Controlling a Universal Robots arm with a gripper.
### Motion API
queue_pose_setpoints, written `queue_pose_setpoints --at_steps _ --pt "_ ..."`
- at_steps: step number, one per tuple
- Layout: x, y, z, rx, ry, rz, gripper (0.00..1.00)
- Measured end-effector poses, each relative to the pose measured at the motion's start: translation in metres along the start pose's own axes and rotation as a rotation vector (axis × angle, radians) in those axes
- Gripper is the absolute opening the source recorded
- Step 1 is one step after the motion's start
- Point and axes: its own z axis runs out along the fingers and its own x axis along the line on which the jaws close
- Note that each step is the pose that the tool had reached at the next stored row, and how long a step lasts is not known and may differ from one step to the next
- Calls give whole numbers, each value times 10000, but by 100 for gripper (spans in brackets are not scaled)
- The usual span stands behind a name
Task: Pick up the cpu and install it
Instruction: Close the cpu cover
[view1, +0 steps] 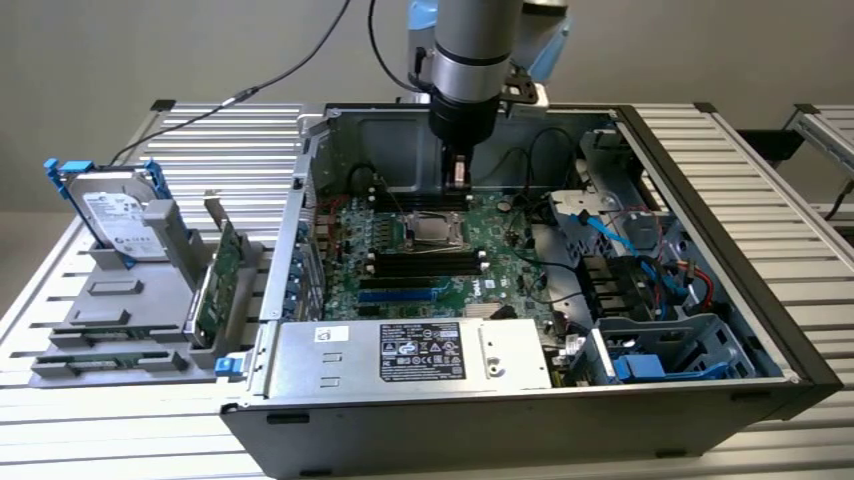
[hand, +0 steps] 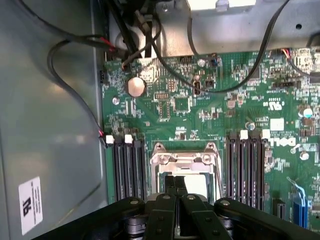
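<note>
Cpu (hand: 197, 184) appears seated in the socket (hand: 185, 159). Gripper (view1: 458, 183) hangs at its twelve o'clock in the exterior view, fingers together, perhaps for pressing.

Bright, perhaps overhead light glares off the case wall (hand: 55, 115).

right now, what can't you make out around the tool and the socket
- Whether the cpu is held: wrist view, the shut tool covers its own tip.
- Part of the socket: wrist view, hidden behind the tool.
- Power supply label text: exterior view, too small.
</note>
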Motion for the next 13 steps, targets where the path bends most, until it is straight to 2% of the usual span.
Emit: queue_pose_setpoints --at_steps 4,8,11,13 --pt "-7 -139 3 94 -2 11 11" --pt "-16 -254 21 224 -12 28 11" --pt "-24 -345 45 282 -14 33 11" --pt "-30 -394 72 298 -17 32 11"
